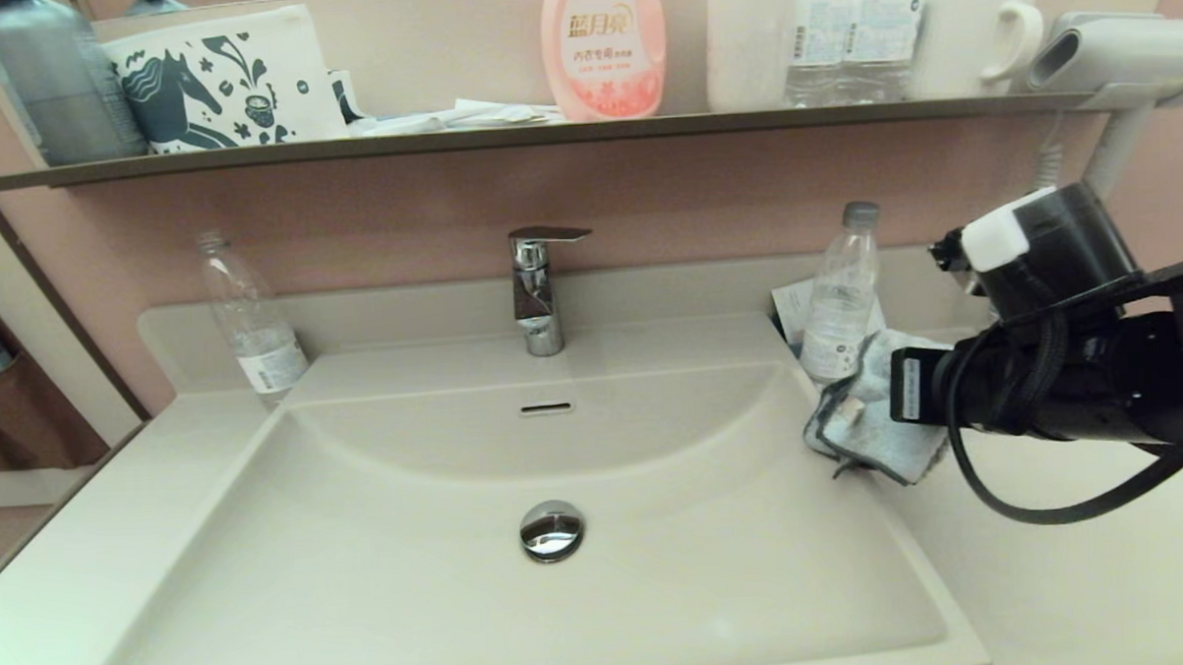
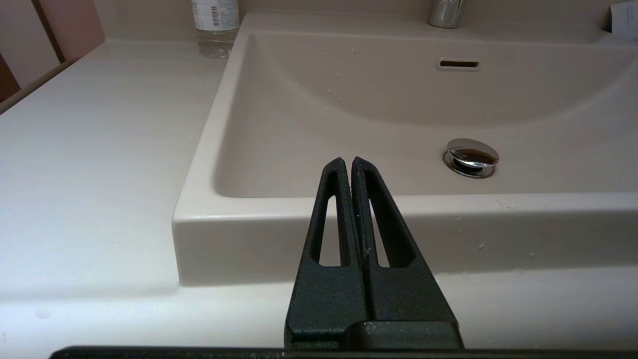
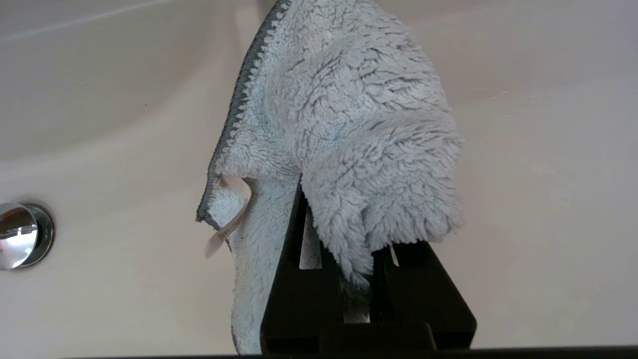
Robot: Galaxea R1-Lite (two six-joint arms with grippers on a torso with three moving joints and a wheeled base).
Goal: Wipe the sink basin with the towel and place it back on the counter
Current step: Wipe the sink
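Clamping the towel (image 3: 349,149), the right gripper (image 3: 349,249) has its jaws closed on a bunched fold; cloth drapes over both fingers. Towel hangs at the right rim of the sink (image 1: 659,566), beside a bottle (image 1: 839,294). Left gripper (image 2: 347,164): jaws pressed together, empty, near the sink's front edge.

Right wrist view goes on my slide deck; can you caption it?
Right end effector shut on the light blue towel, held above the sink basin near the chrome drain plug.
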